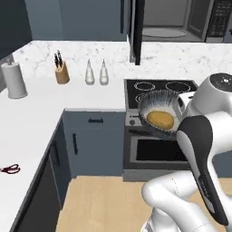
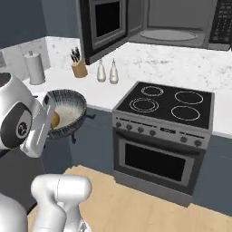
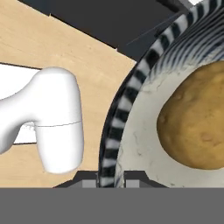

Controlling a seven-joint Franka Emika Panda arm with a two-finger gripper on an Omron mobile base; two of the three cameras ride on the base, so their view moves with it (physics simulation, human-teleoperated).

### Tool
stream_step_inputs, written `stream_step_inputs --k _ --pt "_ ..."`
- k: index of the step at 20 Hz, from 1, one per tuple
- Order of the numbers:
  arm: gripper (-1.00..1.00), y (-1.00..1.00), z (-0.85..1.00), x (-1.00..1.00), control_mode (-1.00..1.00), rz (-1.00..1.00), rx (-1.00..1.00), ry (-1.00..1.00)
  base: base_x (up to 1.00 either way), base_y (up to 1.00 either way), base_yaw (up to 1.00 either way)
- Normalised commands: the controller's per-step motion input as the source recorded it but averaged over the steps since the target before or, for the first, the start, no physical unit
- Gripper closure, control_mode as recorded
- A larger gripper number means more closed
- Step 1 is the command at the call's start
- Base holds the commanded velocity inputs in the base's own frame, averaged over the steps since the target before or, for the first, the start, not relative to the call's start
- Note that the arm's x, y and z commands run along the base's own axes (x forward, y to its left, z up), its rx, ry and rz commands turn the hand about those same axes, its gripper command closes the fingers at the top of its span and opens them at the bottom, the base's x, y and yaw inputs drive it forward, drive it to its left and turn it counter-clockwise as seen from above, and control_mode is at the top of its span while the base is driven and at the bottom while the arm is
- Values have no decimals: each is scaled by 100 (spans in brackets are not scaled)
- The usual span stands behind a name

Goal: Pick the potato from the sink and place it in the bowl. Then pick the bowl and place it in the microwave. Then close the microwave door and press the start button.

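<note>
Bowl (image 1: 159, 115) carried in the air in front of the stove (image 2: 170, 106), potato (image 1: 161, 119) lying inside it. Gripper (image 3: 110, 178) pinching the bowl's striped rim, one fingertip on each side, as seen in the hand view. Microwave (image 2: 174, 25) up and beyond the bowl, above the stove, microwave door (image 2: 102, 27) swung wide open to its left; judged next: lift and carry forward to the turntable plate (image 2: 168, 34). Right base view showing the open cavity and the door's inner face; left base view showing the potato whole, its long axis roughly level across the bowl.
</note>
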Motion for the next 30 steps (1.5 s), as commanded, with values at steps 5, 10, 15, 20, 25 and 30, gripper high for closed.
stream_step_inputs --k 5,10,15,20,25,30 --pt "100 0 0 0 100 0 0 0 3 -10 -95" --pt "100 0 0 0 100 0 0 0 96 -86 -22" --pt "100 0 0 0 100 0 0 0 100 -95 43" --pt "100 0 0 0 100 0 0 0 71 -53 72" --pt "100 0 0 0 100 0 0 0 32 7 67" --pt "100 0 0 0 100 0 0 0 29 0 47"
